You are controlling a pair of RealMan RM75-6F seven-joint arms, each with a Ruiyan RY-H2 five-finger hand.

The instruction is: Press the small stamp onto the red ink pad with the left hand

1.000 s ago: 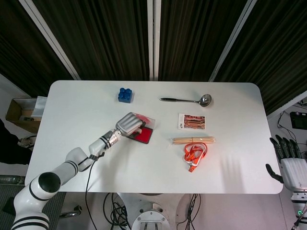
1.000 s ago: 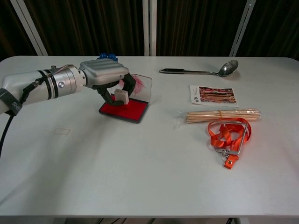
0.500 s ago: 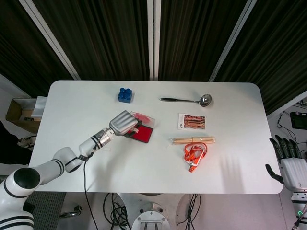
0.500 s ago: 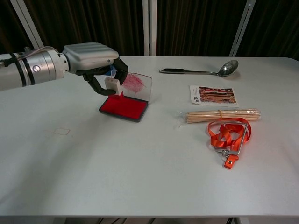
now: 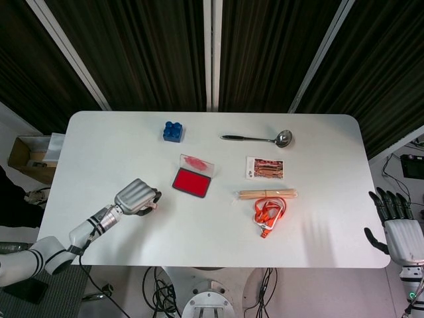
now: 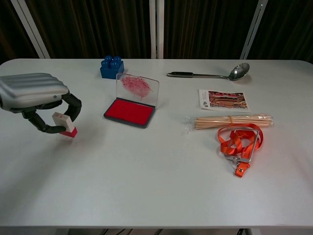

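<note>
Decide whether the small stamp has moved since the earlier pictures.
Yes. The small stamp, held by the left robot hand, has moved leftward off the red ink pad, toward the table's near-left side.

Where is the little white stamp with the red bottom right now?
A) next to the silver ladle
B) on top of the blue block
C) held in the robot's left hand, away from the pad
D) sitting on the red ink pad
C: the left hand pinches the small white stamp well to the side of the red ink pad, not touching it.
</note>
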